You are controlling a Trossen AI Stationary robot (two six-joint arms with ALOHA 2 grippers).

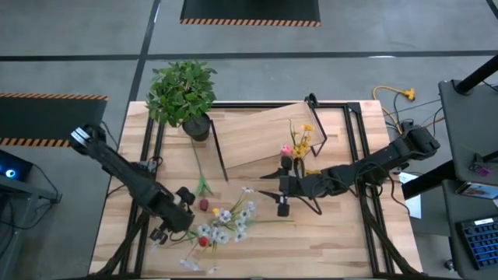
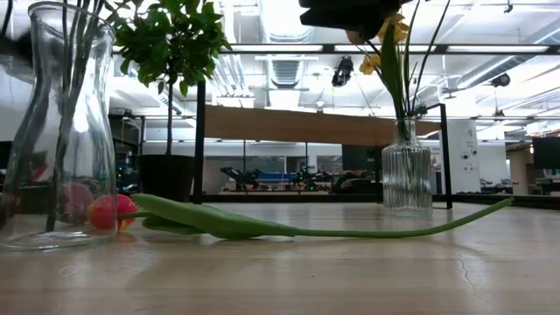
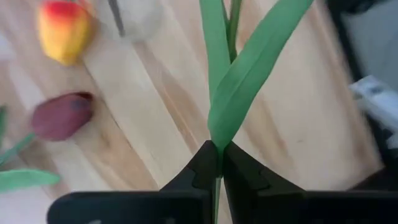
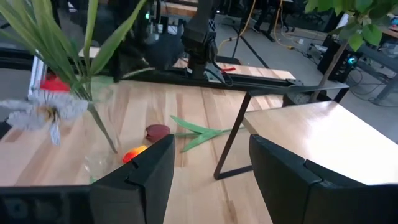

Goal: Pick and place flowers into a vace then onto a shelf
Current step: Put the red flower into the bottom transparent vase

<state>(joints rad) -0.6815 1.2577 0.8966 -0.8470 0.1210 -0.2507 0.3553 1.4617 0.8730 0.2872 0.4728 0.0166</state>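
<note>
Green stalk: the tulip stem (image 3: 217,68) runs straight out from the left hand (image 3: 217,152), long axis in line with the fingers, leaf (image 3: 255,68) fanning off just past the tips.
Left hand state: pressed together on that stem, pinching it at the base of the leaves; in the high view the hand (image 1: 185,198) sits at the front-left of the tabletop (image 1: 342,241).
Stem axis: up off the tabletop in the left hand; low view shows another tulip flat along the wood (image 2: 350,232), red-orange bloom (image 2: 112,212) at one end beside a clear glass vase (image 2: 61,131).
Flowers: white sprays in a clear glass vase and a red bloom (image 1: 226,225) just beside the left hand, toward the centre; a dark red bud (image 3: 62,115) and an orange-yellow bloom (image 3: 62,31) near the held stem.
Nearer arm: left, already on the stem. My read: the lift has to swing the stem upright before it can drop into a vase neck.
Right hand: spread, holding nothing (image 4: 208,171), hovering mid-tabletop by the ribbed vase (image 2: 407,179), which holds yellow blooms (image 1: 302,140).
Shelf: light board on a black frame (image 1: 264,132), beyond both hands, nothing on it that I can see.
</note>
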